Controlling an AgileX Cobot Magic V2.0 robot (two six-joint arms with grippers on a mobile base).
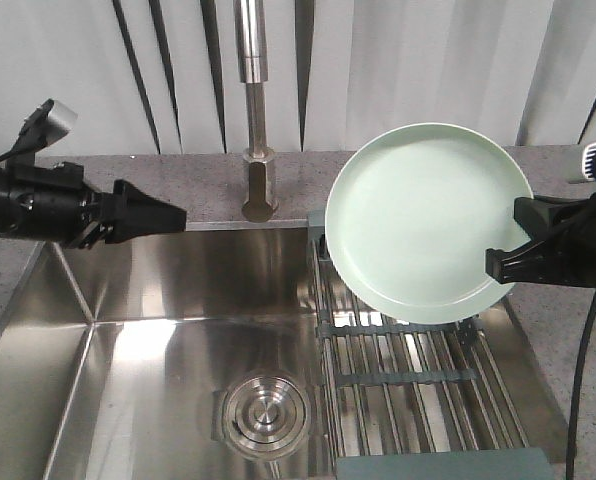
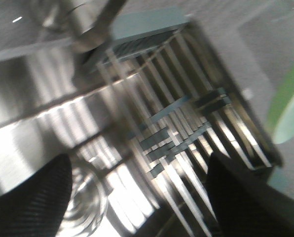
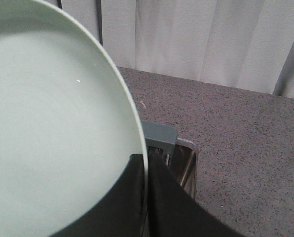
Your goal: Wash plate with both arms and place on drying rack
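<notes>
Plate [image 1: 428, 220], round, pale mint-green and matte with a low raised rim: held over the far end of the drying rack [image 1: 408, 375], tilted steeply with its face toward the front camera. Lower edge close over the rods; hard to tell whether touching them. Gripped at its right-hand rim by the black tapered right pincer [image 1: 500, 264]. In the right wrist view, rim of the plate [image 3: 53, 138] pinched between the two dark fingers of that pincer [image 3: 146, 165], clamped tight on it.

Rack made of parallel steel rods with grey-green end bars and cross strips, laid across the right part of the stainless steel sink [image 1: 128, 300].

Black left pincer [image 1: 173, 215] hanging over the left side of the sink, pointing toward the steel tap [image 1: 258, 150], well apart from the plate. In the left wrist view, fingers of the left pincer [image 2: 139, 163] spread wide with nothing between them. Beyond them, blurred rack rods [image 2: 176, 138] and a sliver of plate [image 2: 290, 108].

Round steel drain strainer [image 1: 266, 410] set in the sink floor, just left of the rack. Grey speckled bench [image 1: 178, 175] around the sink.
</notes>
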